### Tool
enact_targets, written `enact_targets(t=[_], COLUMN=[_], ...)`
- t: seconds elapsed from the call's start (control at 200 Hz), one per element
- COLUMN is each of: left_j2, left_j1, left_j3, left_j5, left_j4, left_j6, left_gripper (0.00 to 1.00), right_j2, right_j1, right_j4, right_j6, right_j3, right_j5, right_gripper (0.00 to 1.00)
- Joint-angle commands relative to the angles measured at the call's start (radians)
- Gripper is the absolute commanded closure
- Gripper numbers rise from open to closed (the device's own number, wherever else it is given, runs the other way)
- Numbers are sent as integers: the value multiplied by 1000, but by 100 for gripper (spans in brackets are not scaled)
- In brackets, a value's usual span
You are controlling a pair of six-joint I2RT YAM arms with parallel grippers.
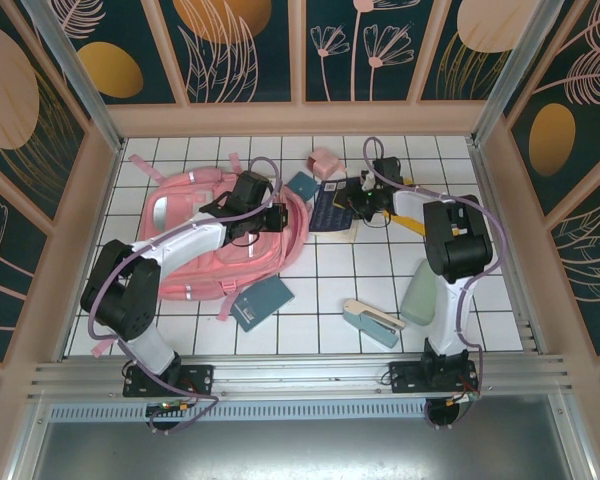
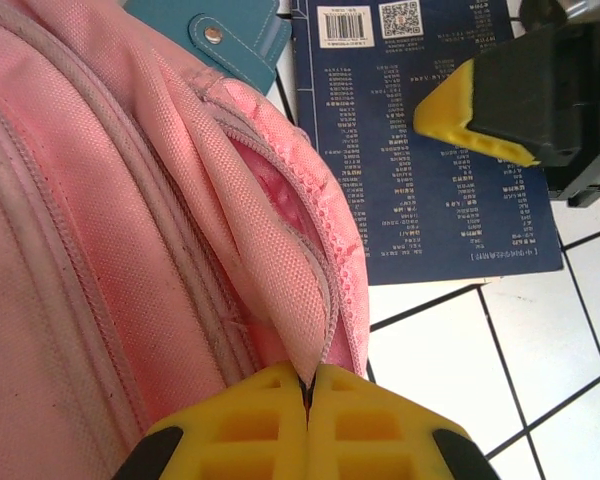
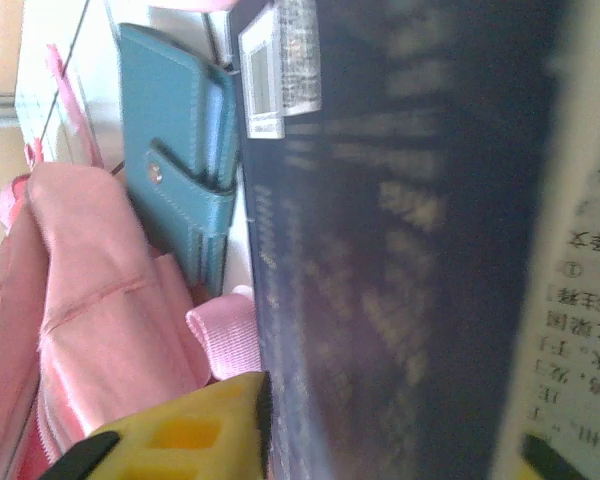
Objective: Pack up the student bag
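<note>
**Left gripper (image 2: 307, 385) pinches the student bag (image 2: 100, 250)**

Its yellow fingers are pressed together on a fold of pink fabric at the bag's open zip mouth. The bag lies on the left half of the white tiled table (image 2: 460, 350). The right gripper (image 3: 360, 455) straddles a dark blue book (image 3: 400, 250) just beside the bag; whether it is clamped, I cannot tell. A teal wallet (image 3: 175, 170) lies just beside the book.

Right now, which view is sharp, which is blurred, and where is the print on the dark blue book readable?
Left wrist view: sharp; barcode and print on the dark blue book are crisp, the weave of the student bag shows. Right wrist view: the book is close and blurred, its print smeared. Top external view: evenly lit, soft shadows, print too small to read.
</note>
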Motion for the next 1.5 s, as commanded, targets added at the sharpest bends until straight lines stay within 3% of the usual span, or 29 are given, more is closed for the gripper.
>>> enact_targets(t=[0.0,0.045,0.085,0.195,0.295,0.415,0.676,1.071,1.196,1.496], left_j2=[-30,-31,-33,-46,-58,-56,16,190,219,229], left_j1=[-3,-3,-3,-3,-1,9,42,62,62,62], left_j3=[18,21,24,27,40,63,67,-10,-38,-107], left_j5=[-4,-2,1,12,16,55,259,480,511,550], left_j4=[-15,-17,-20,-23,-22,-8,151,547,649,850], left_j6=[5,4,3,-8,-23,-57,-228,-545,-617,-740], left_gripper=[92,90,85,54,38,28,23,25,36,74], right_j2=[7,-9,-35,-112,-172,-217,-305,-384,-387,-386], right_j1=[8,6,1,-15,-31,-38,-31,32,43,44], right_j4=[92,94,95,103,110,124,193,337,365,434], right_j6=[40,39,35,22,14,11,39,123,142,185], right_j3=[1,-13,-26,-68,-97,-109,-168,-265,-280,-322], right_j5=[-48,-38,-30,-37,-77,-161,-282,-350,-354,-350], right_gripper=[91,100,100,100,100,100,100,100,100,100])
